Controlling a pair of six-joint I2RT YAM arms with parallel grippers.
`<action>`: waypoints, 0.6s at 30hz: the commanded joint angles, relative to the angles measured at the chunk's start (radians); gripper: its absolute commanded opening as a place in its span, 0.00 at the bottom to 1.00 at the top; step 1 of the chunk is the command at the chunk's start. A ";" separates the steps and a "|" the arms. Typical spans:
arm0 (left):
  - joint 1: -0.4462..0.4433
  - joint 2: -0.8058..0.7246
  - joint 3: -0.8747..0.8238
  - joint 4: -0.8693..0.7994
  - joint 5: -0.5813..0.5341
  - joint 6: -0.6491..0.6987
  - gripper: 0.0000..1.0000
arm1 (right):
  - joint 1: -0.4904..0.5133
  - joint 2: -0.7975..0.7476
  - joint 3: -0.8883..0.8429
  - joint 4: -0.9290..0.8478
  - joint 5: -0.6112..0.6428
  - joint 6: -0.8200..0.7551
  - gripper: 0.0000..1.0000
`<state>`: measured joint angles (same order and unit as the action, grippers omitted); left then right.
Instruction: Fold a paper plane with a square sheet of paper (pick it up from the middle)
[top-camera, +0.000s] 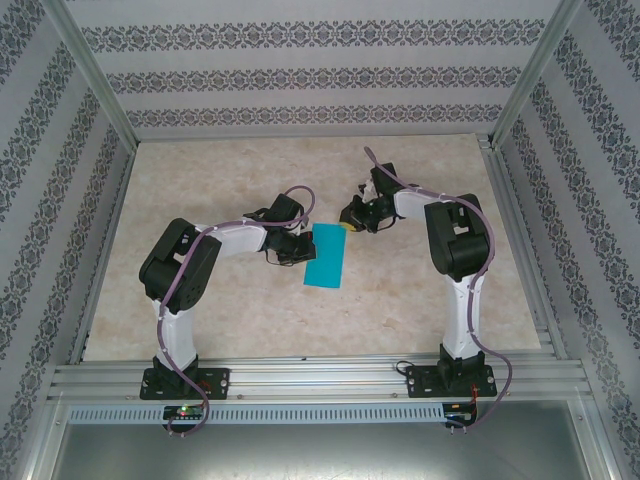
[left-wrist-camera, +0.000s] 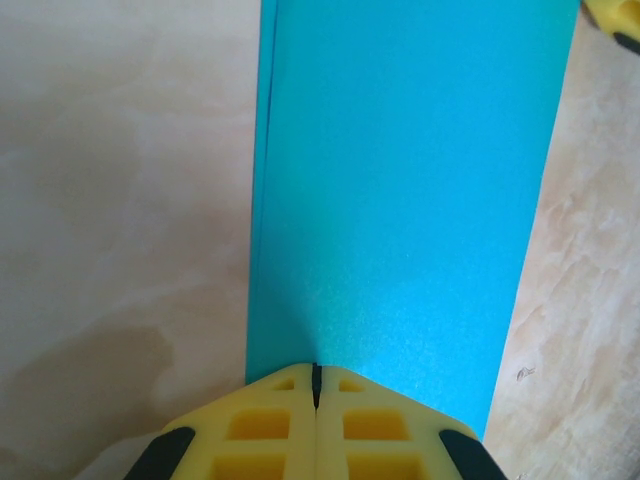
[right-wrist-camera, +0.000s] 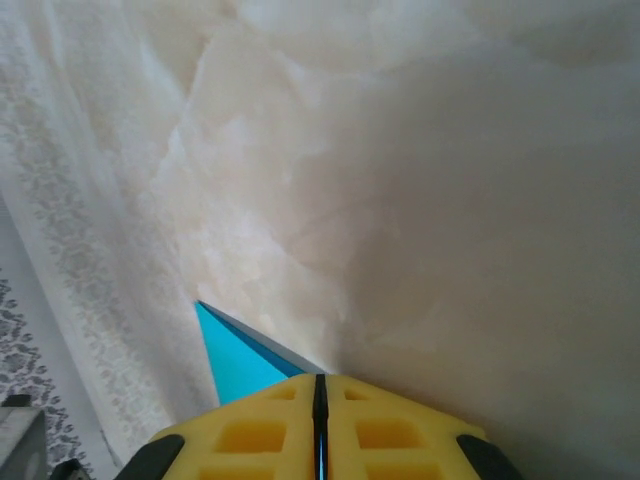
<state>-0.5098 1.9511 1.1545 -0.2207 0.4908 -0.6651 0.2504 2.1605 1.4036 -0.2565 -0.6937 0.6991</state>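
Paper (top-camera: 326, 257) lies mid-table (top-camera: 430, 300), doubled into a long strip. The layered edges show along one side in the left wrist view. Left gripper (left-wrist-camera: 316, 372) is closed, tips at the strip's near edge, likely pinning it flat. Right gripper (right-wrist-camera: 320, 380) is at a corner with its jaws slightly open, probably to lift that corner for the next fold.
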 joint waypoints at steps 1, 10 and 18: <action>-0.010 0.014 -0.028 -0.126 -0.034 0.015 0.00 | -0.006 -0.044 -0.001 0.044 -0.028 0.030 0.10; -0.011 0.016 -0.028 -0.121 -0.031 0.015 0.00 | -0.001 0.011 -0.078 0.031 0.056 0.004 0.10; -0.011 0.013 -0.030 -0.123 -0.025 0.017 0.00 | 0.029 -0.049 -0.027 -0.114 0.166 -0.081 0.10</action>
<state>-0.5095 1.9511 1.1545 -0.2211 0.4931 -0.6647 0.2657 2.1422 1.3682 -0.2363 -0.6292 0.6727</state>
